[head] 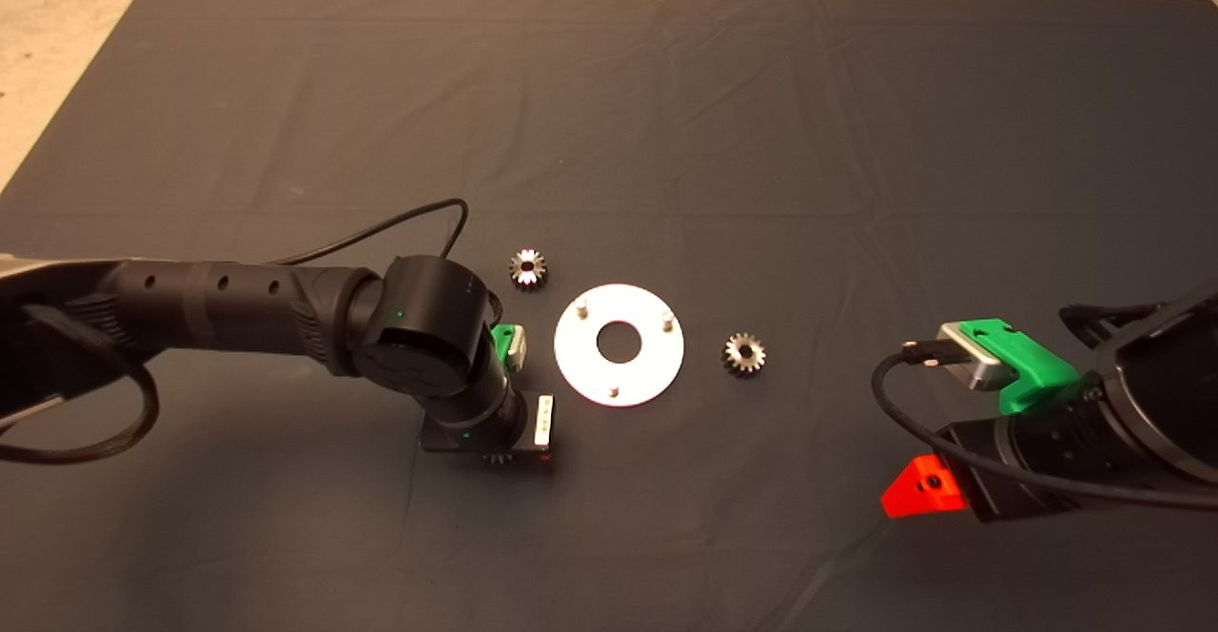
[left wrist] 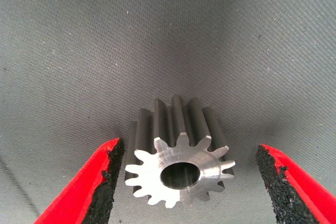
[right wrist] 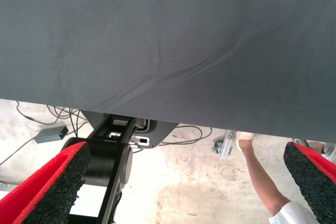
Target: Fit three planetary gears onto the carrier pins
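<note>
Our left claw is down at the mat w/ fingers part open, straddling one gear lying on its side, pads not touching it. Two more gears flank the disc, apart from it; all 3 pins bare. Right claw parked lower right, open. A person's leg shows on the floor beyond the bench.
</note>
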Robot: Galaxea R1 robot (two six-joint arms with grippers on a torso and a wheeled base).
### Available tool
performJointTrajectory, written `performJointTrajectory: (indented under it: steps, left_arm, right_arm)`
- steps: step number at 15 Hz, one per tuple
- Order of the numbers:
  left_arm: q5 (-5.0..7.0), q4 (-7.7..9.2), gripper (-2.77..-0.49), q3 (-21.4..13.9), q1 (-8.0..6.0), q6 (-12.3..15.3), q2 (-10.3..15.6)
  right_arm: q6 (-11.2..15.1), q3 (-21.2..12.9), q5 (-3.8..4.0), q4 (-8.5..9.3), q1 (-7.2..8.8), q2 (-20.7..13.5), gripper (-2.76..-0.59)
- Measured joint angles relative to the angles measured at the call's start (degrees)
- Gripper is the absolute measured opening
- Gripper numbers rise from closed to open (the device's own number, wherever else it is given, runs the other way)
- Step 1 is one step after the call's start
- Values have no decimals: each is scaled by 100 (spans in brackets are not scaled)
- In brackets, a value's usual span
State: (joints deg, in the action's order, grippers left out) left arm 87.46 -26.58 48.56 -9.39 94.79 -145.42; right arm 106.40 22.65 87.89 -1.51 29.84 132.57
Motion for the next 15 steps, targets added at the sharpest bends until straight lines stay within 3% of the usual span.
performJointTrajectory:
  steps: [1, 15]
  left_arm:
    - [0, -1, -159, 1, 2, -1, 0]
    - [39, -1, -196, 108, -1, -77, 0]
  right_arm:
    - [0, 0, 0, 0, 0, 0, -60]
    - [0, 0, -2, 0, -2, 116, -60]
